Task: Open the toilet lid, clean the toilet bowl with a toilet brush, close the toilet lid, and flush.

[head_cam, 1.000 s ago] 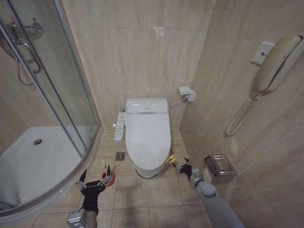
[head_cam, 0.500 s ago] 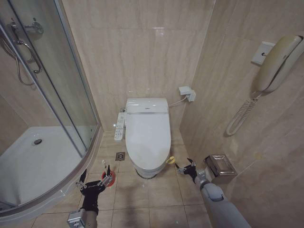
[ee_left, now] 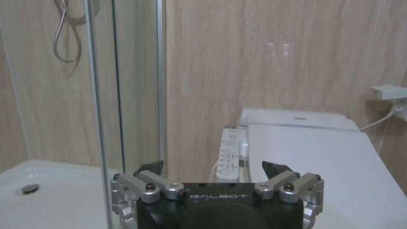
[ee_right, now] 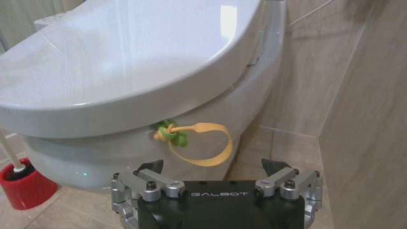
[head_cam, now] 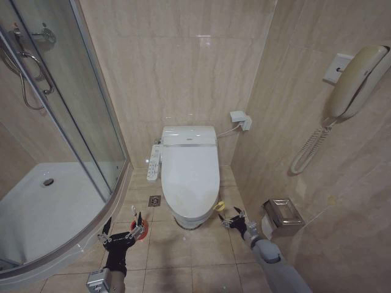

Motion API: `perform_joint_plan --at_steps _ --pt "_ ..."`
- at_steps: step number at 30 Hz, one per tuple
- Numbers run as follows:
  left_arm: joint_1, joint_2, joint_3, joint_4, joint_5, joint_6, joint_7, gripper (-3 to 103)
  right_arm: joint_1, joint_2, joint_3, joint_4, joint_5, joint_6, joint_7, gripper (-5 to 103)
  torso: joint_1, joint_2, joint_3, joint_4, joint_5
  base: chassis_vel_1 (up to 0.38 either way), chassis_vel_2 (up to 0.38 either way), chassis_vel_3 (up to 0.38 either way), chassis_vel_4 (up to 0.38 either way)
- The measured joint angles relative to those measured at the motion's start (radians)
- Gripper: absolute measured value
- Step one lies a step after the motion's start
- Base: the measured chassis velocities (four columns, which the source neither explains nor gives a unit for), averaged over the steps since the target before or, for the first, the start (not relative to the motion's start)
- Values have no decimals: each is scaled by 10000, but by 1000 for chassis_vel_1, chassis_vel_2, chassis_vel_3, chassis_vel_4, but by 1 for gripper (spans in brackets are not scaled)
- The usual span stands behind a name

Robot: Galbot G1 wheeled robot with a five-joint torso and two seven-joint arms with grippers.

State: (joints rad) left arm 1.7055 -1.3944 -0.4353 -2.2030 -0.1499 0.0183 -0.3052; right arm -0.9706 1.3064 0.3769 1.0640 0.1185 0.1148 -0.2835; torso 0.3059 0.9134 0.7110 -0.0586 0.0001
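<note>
Glossy white plastic, the toilet lid (head_cam: pixel 190 176) lies shut over the toilet bowl (head_cam: pixel 188 218) at the centre of the head view, an elongated oval against the beige tiled wall at twelve o'clock; it looks smooth, rigid and probably slippery to metal fingers, light enough to swing up on its rear hinge. A yellow band (ee_right: pixel 205 144) knotted with green hangs from its front right edge, soft and looped; judged from here, that loop is the sensible place to take hold, since the lid's rim offers little purchase. The right gripper (head_cam: pixel 231 218) hovers low at five o'clock of the bowl, just beside the band, fingers spread and holding nothing; in the right wrist view the loop hangs between and just beyond them. The toilet brush (ee_right: pixel 19 177), a thin white stick in a round red cup, stands on the floor at seven o'clock of the bowl; light, easily tipped. The left gripper (head_cam: pixel 122 233) waits near it, also spread and empty. A curved shower tray (head_cam: pixel 43 213) lies at nine o'clock.
</note>
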Motion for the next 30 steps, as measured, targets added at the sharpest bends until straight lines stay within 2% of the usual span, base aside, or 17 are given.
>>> perform_joint_plan --at_steps 14,22,30 --pt "0 0 -1 0 0 0 0 100 113 11 -192 123 10 -30 29 100 0 0 0 0 -1 0 0 0 0" --pt "0 0 0 0 0 0 0 100 430 350 -147 -571 -143 207 17 100 -1 0 0 1 1 0 0 0 0" --pt "0 0 0 0 0 0 -1 100 805 282 -140 -825 -226 226 15 100 -1 0 0 0 -1 0 0 0 0"
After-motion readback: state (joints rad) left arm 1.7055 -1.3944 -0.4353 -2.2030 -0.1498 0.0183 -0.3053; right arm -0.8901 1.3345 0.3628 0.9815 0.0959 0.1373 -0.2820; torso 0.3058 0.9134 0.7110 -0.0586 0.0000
